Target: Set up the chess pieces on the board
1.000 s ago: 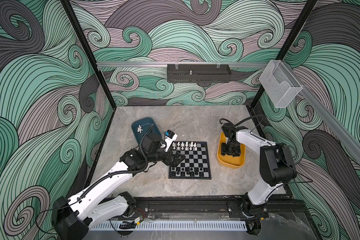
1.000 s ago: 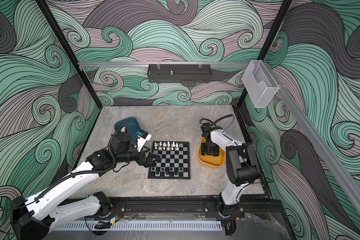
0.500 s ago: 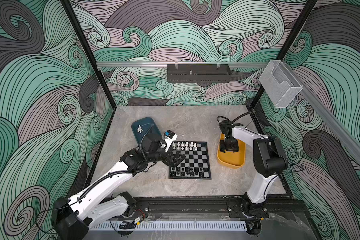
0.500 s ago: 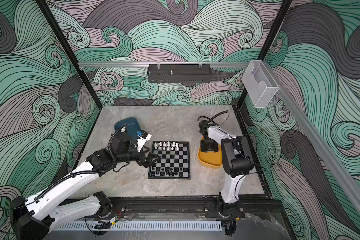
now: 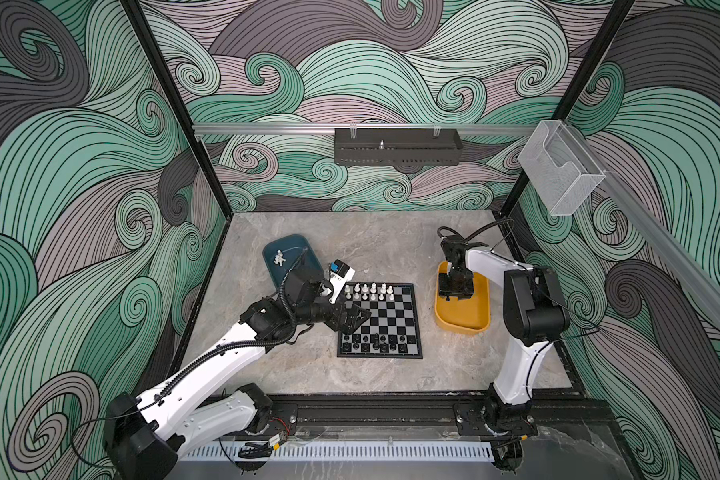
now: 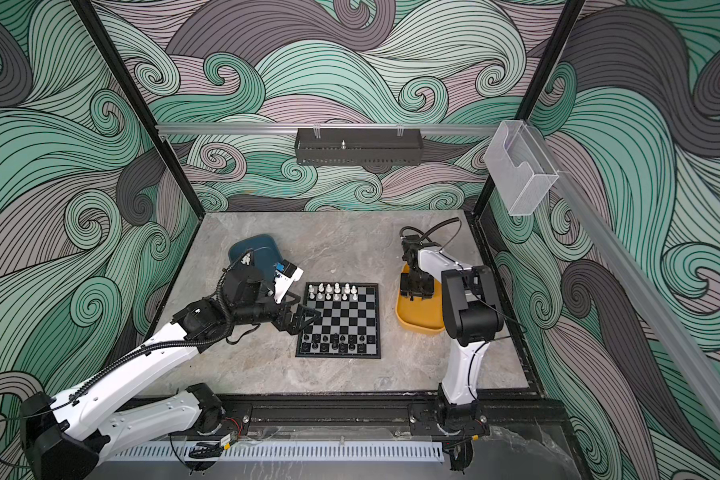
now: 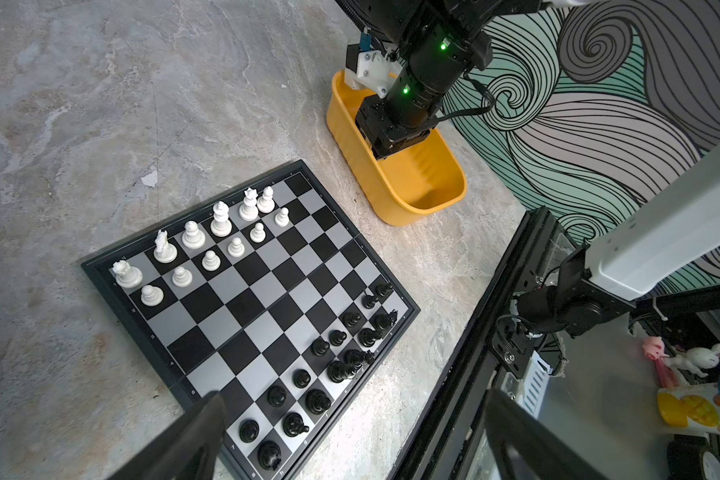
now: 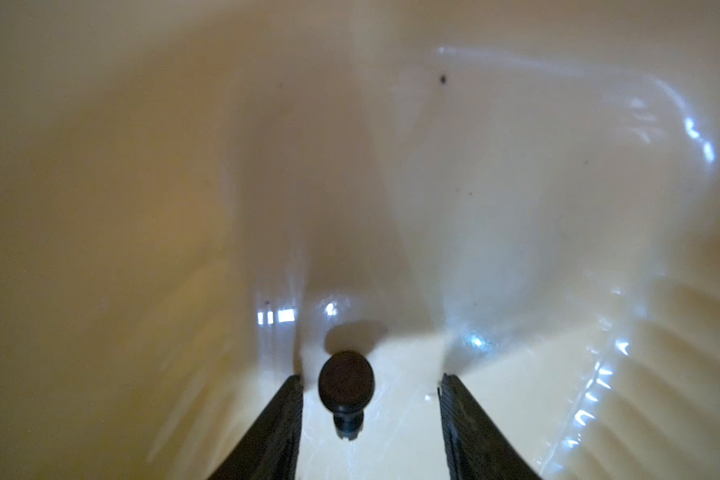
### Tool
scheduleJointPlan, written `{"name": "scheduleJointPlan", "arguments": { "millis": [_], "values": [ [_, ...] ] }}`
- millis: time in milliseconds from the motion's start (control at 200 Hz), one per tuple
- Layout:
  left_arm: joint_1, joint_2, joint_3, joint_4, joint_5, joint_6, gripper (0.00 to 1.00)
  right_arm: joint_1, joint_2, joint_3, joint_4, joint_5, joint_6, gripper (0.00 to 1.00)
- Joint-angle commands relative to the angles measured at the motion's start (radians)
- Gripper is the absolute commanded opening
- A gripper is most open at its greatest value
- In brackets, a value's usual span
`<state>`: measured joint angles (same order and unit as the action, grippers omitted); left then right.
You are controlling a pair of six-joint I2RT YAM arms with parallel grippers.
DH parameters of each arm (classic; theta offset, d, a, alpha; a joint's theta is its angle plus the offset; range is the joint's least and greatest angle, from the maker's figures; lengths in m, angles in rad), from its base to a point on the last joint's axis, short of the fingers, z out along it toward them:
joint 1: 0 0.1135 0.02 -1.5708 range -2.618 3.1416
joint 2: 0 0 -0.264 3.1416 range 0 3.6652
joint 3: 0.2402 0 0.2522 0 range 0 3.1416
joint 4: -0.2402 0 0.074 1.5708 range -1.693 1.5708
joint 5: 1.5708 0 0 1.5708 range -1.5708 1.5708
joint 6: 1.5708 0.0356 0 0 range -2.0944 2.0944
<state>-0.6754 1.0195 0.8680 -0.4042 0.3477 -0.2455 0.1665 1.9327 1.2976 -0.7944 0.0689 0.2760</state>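
1. Checking the right gripper first: we see it dipped down inside the yellow tray, jaws apart and nothing clamped.
2. Between its fingers one black piece lies on the tray floor. It looks tipped over, with its round base facing the wrist camera. It sits a little nearer one finger and there's a clear gap to both.
3. The left gripper is spread wide and holds nothing. It hangs over the board, at the edge nearest its own arm.
4. From that gripper, the white pieces stand in two rows off to its far side. The black pieces stand in two rows off to its near side, toward the robot's base.
5. The teal tray sits behind the left gripper, up by its wrist. It has some loose white pieces in it, too small for us to say which ones.
6. The yellow tray is across the board from the left gripper, beside the board but not touching it.
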Motion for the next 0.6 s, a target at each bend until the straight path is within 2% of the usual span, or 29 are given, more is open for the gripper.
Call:
{"name": "scheduleJointPlan", "arguments": {
  "millis": [0,315,595],
  "values": [
    [0.002,0.005,0.001,0.005,0.001,0.007,0.99,-0.011,0.028,0.028,0.013,-0.060,0.009,0.51],
    [0.003,0.005,0.000,0.006,0.000,0.005,0.99,-0.022,0.053,0.038,0.042,-0.113,0.014,0.40],
    [0.003,0.002,0.001,0.006,0.001,0.003,0.99,-0.022,0.058,0.032,0.054,-0.113,0.026,0.33]
  ]
}}
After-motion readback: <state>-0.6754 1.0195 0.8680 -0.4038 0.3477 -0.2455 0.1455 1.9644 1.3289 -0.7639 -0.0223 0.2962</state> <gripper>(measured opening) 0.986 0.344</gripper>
